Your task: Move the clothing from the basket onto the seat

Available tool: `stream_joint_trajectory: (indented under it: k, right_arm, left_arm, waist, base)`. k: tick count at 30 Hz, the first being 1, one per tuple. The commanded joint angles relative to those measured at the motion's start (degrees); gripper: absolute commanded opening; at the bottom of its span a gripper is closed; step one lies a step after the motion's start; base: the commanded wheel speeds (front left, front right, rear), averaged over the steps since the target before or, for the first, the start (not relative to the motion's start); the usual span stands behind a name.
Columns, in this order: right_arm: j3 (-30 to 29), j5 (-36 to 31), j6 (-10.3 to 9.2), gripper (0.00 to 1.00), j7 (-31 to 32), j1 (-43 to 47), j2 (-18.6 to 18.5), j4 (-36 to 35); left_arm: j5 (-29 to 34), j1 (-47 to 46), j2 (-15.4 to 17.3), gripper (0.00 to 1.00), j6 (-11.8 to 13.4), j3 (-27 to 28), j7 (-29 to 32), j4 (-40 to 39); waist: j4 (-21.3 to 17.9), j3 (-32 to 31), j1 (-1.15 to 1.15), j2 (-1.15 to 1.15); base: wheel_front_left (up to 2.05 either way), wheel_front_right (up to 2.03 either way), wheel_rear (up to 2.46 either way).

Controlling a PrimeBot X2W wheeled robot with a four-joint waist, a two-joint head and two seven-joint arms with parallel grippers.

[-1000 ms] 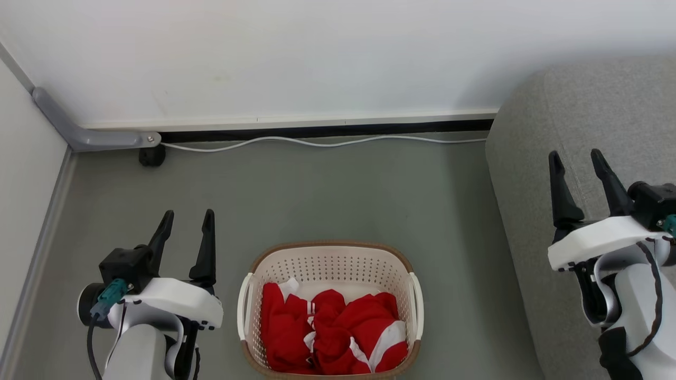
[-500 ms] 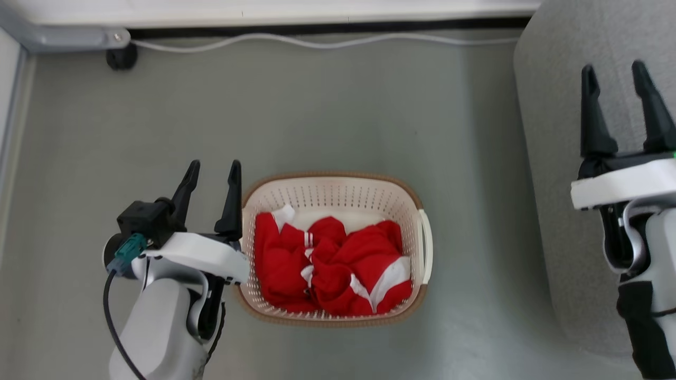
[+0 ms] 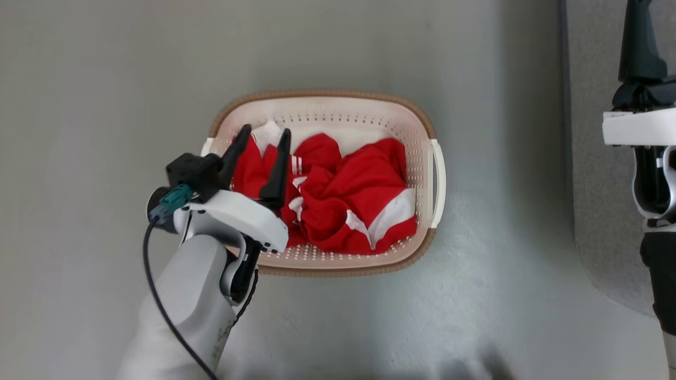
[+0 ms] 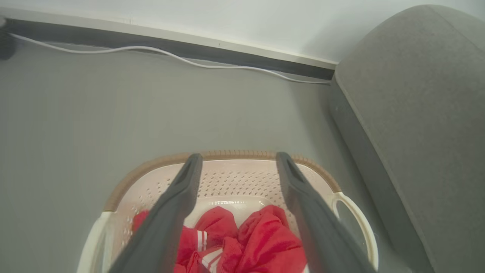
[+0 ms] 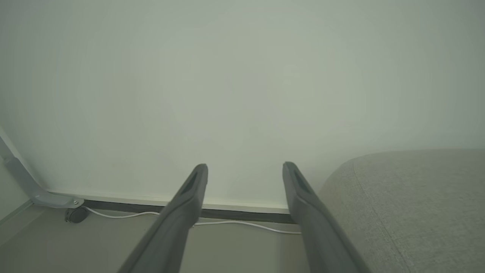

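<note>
Black fingers of the left gripper (image 3: 266,129) stand wide apart and hold nothing. They hang over the left end of the basket (image 3: 327,94), with red cloth showing between them. I cannot tell if the tips touch the cloth yet.

All the red and white clothing (image 3: 348,206) lies bunched up inside the basket, mostly toward its near side. The basket sits on the grey floor (image 3: 105,105). The grey sofa (image 3: 591,211) is off to the right, near the basket but not touching it, and none of the clothing lies on the part of it in view.

The right gripper (image 5: 245,165) is wide and empty too, held up beside the sofa and pointing at the white wall.

I think this is the reach for a first grab. Next the left gripper needs to go down into the pile, close on a good bunch of cloth, lift it over the rim and carry it right to the sofa.
</note>
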Motion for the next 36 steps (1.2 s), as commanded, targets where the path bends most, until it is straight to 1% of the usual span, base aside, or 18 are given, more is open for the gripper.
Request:
stream_joint_trajectory:
  k: [1,5,10,12,15,18,20,24,25,28,36]
  right_arm:
    - [0.86,0.15,0.24,1.00,-0.60,-0.23,-0.51,-2.07]
    - [1.37,0.12,0.24,1.00,-0.60,-1.35,-0.77,-2.83]
    - [2.01,0.08,0.24,1.00,-0.60,-1.90,-0.31,-3.21]
    - [2.39,0.04,0.24,1.00,-0.60,-2.00,0.04,-3.30]
    - [2.89,0.24,0.24,1.00,-0.60,-2.14,0.36,-3.27]
    - [3.29,0.48,0.24,1.00,-0.60,-2.24,0.45,-3.19]
    - [3.41,0.58,0.24,1.00,-0.60,-2.26,0.53,-3.26]
    - [3.66,0.69,0.24,1.00,-0.60,-2.32,0.74,-3.71]
    - [3.74,0.71,0.24,1.00,-0.60,-2.34,0.78,-3.89]
    - [3.77,0.82,0.24,1.00,-0.60,-2.23,0.89,-4.23]
    - [3.97,1.00,0.24,1.00,-0.60,-1.97,1.05,-4.68]
  left_arm:
    - [-0.34,-1.48,1.11,1.00,-0.04,-0.04,-0.35,-0.10]
    - [-1.01,-4.90,1.11,1.00,-0.07,-6.52,-0.35,3.90]
    - [-2.43,-9.52,1.10,1.00,0.13,-16.84,-0.35,9.13]
    - [-3.18,-11.53,1.10,1.00,0.77,-20.72,-0.35,11.69]
    - [-4.80,-14.28,1.10,1.00,0.84,-26.68,-0.35,15.20]
    - [-7.25,-16.82,1.10,1.00,1.52,-31.35,0.18,18.77]
    - [-8.32,-18.42,1.10,1.00,2.17,-34.23,1.64,20.76]
    - [-10.96,-20.99,1.10,1.00,4.66,-37.48,4.94,24.27]
    - [-11.20,-21.67,1.10,1.00,5.60,-38.29,5.81,25.22]
    - [-11.99,-23.47,1.10,1.00,7.24,-40.09,7.78,27.57]
    - [-14.24,-25.69,1.10,1.00,8.07,-43.25,12.89,30.26]
  waist:
    - [-0.99,3.65,0.00,0.00]
    - [-1.68,6.22,0.00,0.00]
    - [-2.58,8.02,0.00,0.00]
    - [-3.01,8.44,0.00,0.00]
    - [-3.58,8.90,0.00,0.00]
    - [-4.06,9.44,0.00,0.00]
    - [-4.36,9.83,0.00,0.00]
    - [-5.04,10.75,0.00,0.00]
    - [-5.22,11.01,0.00,0.00]
    - [-5.58,11.80,0.00,0.00]
    - [-6.12,13.31,0.00,0.00]
  base:
    - [0.00,0.00,0.00]
    - [0.00,0.00,0.00]
    - [0.00,0.00,0.00]
    - [0.00,0.00,0.00]
    - [0.00,0.00,0.00]
    - [0.00,0.00,0.00]
    - [0.00,0.00,0.00]
    - [0.00,0.00,0.00]
    - [0.00,0.00,0.00]
    - [0.00,0.00,0.00]
    - [0.00,0.00,0.00]
